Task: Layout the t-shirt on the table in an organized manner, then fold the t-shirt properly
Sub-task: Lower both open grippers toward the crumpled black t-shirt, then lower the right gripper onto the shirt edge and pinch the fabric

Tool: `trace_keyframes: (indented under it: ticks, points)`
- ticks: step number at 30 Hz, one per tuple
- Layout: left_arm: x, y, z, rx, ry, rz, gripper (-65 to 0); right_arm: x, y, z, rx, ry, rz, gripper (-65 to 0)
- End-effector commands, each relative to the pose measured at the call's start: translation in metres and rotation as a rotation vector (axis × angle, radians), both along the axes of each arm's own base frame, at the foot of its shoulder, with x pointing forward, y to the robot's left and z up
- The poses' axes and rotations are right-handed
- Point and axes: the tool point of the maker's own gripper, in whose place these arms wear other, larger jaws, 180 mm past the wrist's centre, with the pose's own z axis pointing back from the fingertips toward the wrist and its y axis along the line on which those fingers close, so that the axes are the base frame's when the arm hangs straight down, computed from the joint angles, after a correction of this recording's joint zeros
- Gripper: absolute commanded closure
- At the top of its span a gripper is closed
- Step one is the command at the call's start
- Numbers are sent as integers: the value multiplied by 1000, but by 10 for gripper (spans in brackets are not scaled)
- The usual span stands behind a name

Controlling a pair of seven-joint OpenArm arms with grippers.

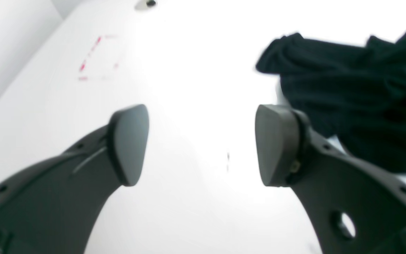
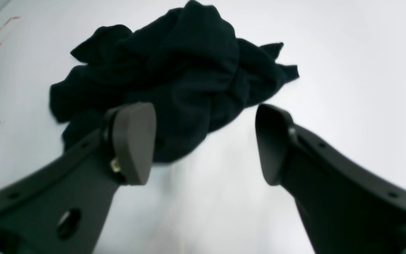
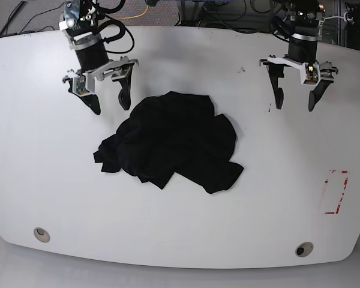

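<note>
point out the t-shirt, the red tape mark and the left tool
t-shirt (image 3: 174, 141), base view, middle of the crumpled heap
red tape mark (image 3: 336, 191), base view, its outline
left tool (image 3: 295, 99), base view, between its open tips

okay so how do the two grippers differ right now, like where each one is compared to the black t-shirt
The right gripper hangs close over the far edge of the crumpled t-shirt, while the left gripper hangs well off to the side, over bare table. In the right wrist view the shirt fills the space ahead of the right gripper's jaws; in the left wrist view it shows only at the frame's edge. Both are open and hold nothing.
</note>
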Motion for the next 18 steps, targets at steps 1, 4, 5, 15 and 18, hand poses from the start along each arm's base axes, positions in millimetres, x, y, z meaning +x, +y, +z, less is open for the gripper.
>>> trace_keyframes:
  ticks: [1,4,5,15,18]
  points:
    - [6,-3,15,-5,-61,-9,-444,17,2,19,2,-54,16,-436]
    - [9,-5,18,-8,-74,-11,-446,35,3,25,-17,-56,25,-436]
    - [13,-7,20,-11,-85,-16,-446,42,3,29,-20,-57,28,-436]
    - [19,-24,23,-62,-106,-29,-446,82,27,44,-51,-48,111,-433]
    - [19,-24,23,-63,-106,-28,-446,89,35,44,-56,-37,132,-433]
